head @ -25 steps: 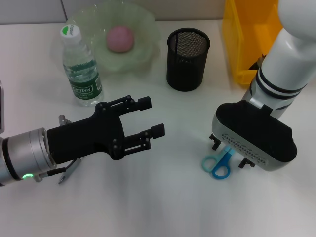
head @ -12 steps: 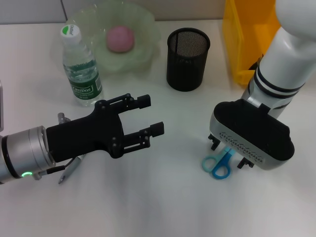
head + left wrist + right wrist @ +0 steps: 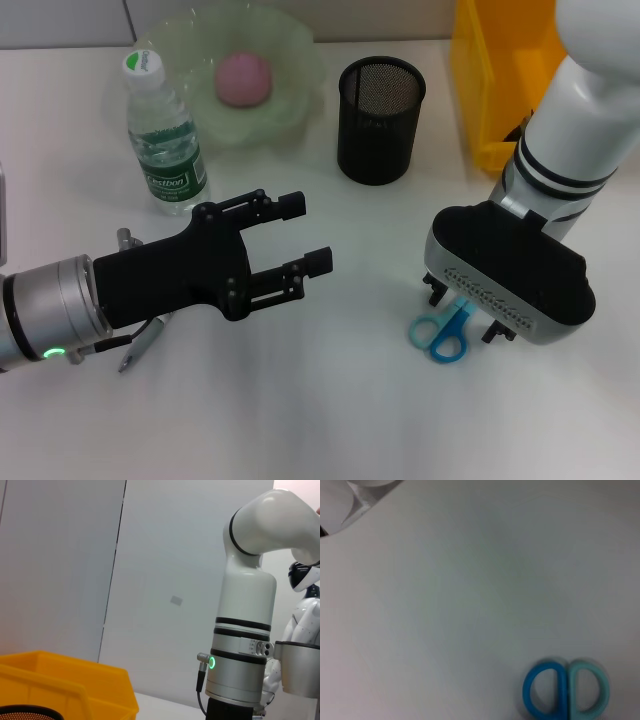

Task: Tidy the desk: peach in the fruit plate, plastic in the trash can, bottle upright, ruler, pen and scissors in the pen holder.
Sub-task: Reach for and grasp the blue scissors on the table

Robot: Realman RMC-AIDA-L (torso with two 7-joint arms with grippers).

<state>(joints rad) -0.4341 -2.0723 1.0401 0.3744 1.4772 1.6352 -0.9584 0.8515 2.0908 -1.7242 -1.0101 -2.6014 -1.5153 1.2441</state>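
A: The head view looks down from above onto the white desk (image 3: 330, 420), taking in both arms, with the scissors (image 3: 441, 331) near the right side.

B: And the right wrist view?

A: Close over the same desk, facing straight down; it shares those scissors (image 3: 566, 688) with the head view.

B: The left wrist view?

A: It faces level across the scene toward the right arm (image 3: 243, 645), catching the yellow bin (image 3: 65, 680) at the lower left.
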